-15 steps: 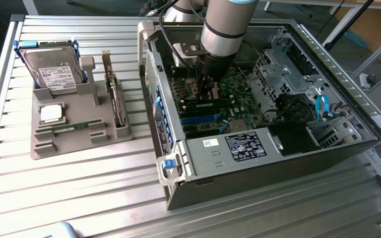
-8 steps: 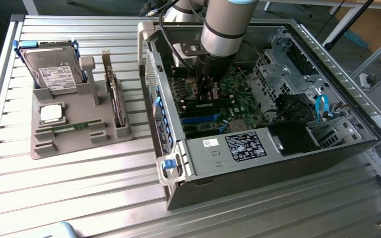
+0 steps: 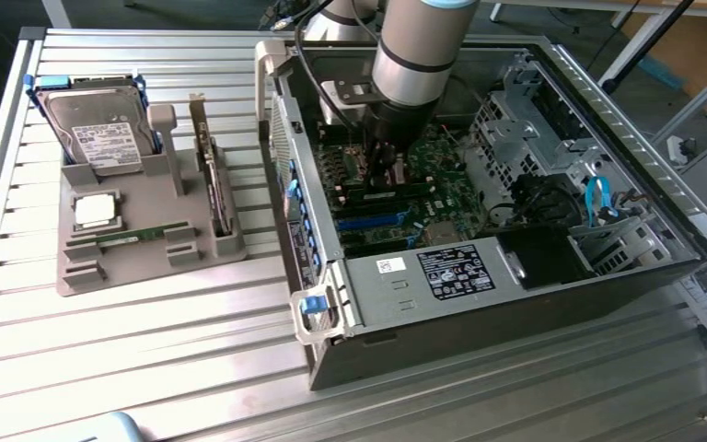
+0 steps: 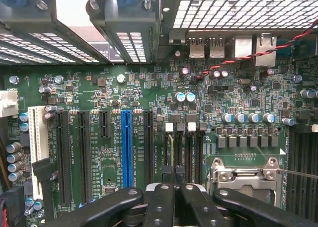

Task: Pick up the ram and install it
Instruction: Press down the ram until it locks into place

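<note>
The arm reaches down into the open computer case [image 3: 538,276], which lies on the slatted metal table [image 3: 144,350]. Its gripper [image 4: 174,199] hangs low over the green motherboard [image 4: 149,103] with the jaws drawn together, just above the memory slots [image 4: 181,147] beside the processor socket [image 4: 243,175]. Whether anything is pinched between the jaws cannot be told. A ram [image 3: 133,238] stands on its long edge in the grey holder tray [image 3: 144,267] to the exterior view's left of the case, well apart from the gripper, near a hard drive [image 3: 102,129], a processor chip [image 3: 96,210] and an upright expansion card [image 3: 216,184].
</note>
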Controlling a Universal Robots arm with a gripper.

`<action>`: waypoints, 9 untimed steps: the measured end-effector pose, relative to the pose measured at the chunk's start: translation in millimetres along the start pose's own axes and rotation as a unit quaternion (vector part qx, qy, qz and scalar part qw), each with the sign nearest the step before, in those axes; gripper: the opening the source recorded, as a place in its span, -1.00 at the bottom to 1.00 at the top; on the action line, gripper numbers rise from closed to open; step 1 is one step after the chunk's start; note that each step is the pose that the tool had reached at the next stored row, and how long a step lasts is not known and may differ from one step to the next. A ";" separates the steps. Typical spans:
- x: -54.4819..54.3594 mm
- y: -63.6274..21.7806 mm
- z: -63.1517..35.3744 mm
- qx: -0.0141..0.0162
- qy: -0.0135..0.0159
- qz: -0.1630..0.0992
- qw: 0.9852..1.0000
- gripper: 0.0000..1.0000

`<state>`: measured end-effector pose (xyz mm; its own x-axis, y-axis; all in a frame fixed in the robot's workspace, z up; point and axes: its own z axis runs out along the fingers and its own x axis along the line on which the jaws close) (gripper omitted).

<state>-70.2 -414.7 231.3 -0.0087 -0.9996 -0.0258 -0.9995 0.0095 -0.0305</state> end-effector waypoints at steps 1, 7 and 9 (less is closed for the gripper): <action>0.0 0.0 0.3 0.000 0.000 0.000 1.000 -0.80; 0.0 0.0 1.3 0.000 0.000 0.000 1.000 -0.80; 0.0 0.0 1.4 0.000 0.000 0.000 1.000 -0.80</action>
<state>-70.2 -414.7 229.9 -0.0087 -0.9996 -0.0260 -0.9995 0.0095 -0.0305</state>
